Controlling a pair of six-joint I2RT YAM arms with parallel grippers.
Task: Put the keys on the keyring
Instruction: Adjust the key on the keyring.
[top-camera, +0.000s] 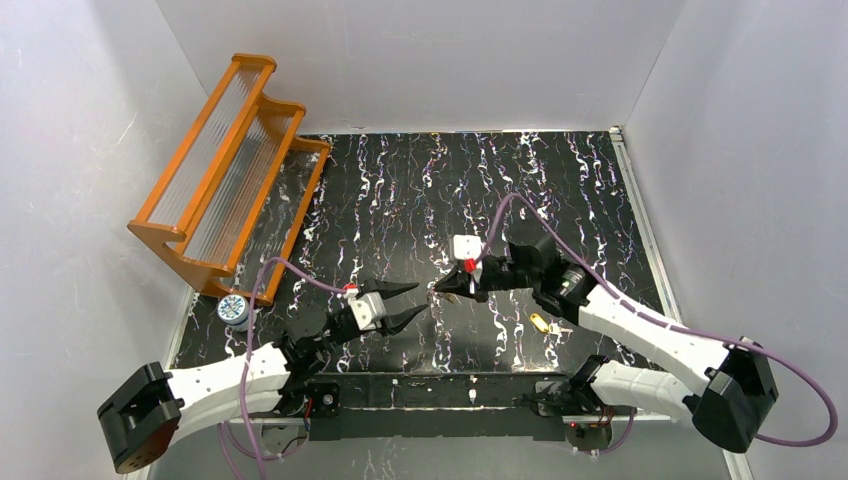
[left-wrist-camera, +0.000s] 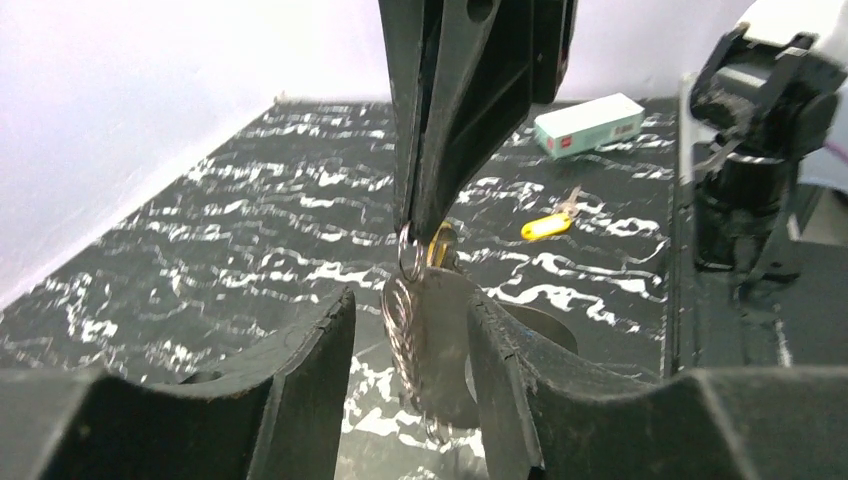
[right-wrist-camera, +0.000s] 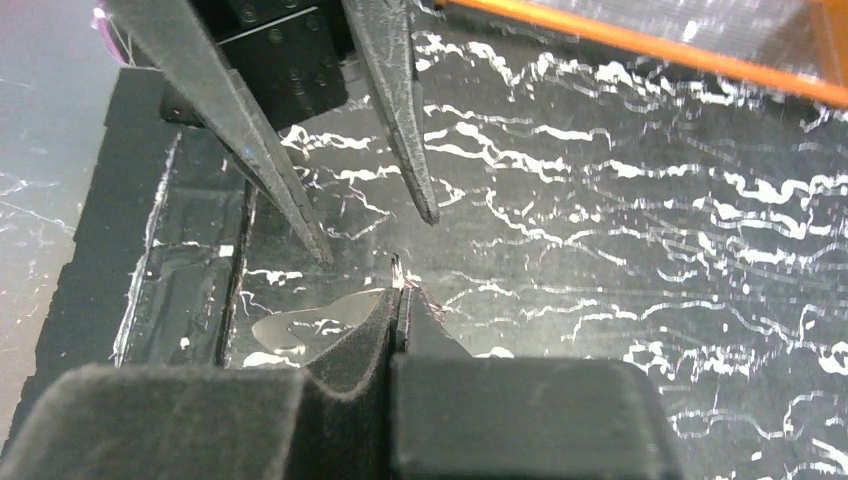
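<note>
Clamping the keyring (left-wrist-camera: 425, 350) are the right fingers (left-wrist-camera: 450, 120), one key (left-wrist-camera: 441, 243) seemingly threaded; left fingers (left-wrist-camera: 310, 380) stand apart; the other key (left-wrist-camera: 548, 226) lies loose on the worktop (left-wrist-camera: 250, 210).

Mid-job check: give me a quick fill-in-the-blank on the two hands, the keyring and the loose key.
1. The right hand is ___ on the thin whitish-grey loop keyring.
2. The left hand stands ___, one finger on each side of that keyring.
3. A small silver key with a yellow plastic head lies on the black marbled table, nearer the ___ arm.
Missing words: shut; open; right.
</note>
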